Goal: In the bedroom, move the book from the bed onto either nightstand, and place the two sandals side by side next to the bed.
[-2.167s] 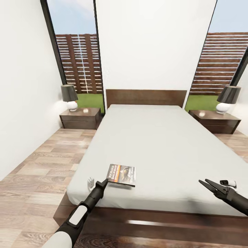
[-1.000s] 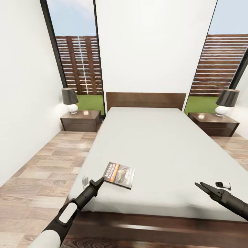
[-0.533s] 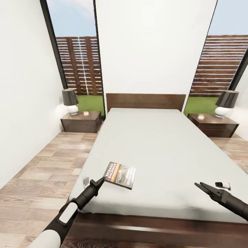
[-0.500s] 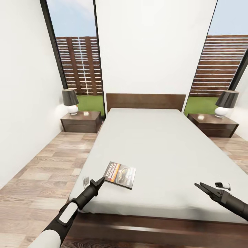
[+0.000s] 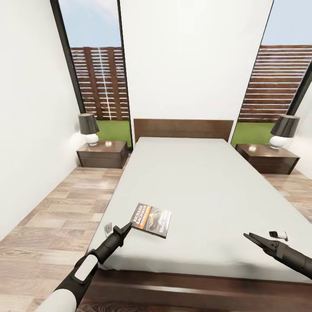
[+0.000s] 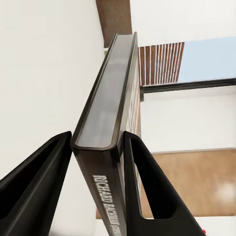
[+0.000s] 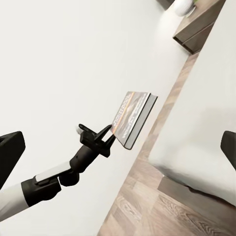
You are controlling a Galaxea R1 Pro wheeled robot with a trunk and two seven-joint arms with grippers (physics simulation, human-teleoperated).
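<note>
Left tool (image 5: 128, 226): low at 7 o'clock in the head view, its two fingers (image 6: 46, 177) closed on the spine end of the book (image 5: 151, 219); the left wrist view shows the spine pinched between them, lettering readable.
Book: held at its near left corner, lifted a little off the mattress, cover up, over the near left part of the bed (image 5: 208, 186). Right wrist view shows it clear of the mattress, tilted (image 7: 132, 118).
Right tool (image 5: 253, 239): low at 4 o'clock, over the near right part of the bed; fingers spread wide apart in its own wrist view, nothing between them.
Bed: centre of the room, headboard at 12 o'clock against the white wall.
Left nightstand (image 5: 102, 154): at 10 o'clock beside the headboard, carrying a lamp (image 5: 89, 128) with a dark shade.
Right nightstand (image 5: 268, 158): at 2 o'clock, with a like lamp (image 5: 284, 131).
Floor (image 5: 52, 216): wood plank, both sides of the bed.
</note>
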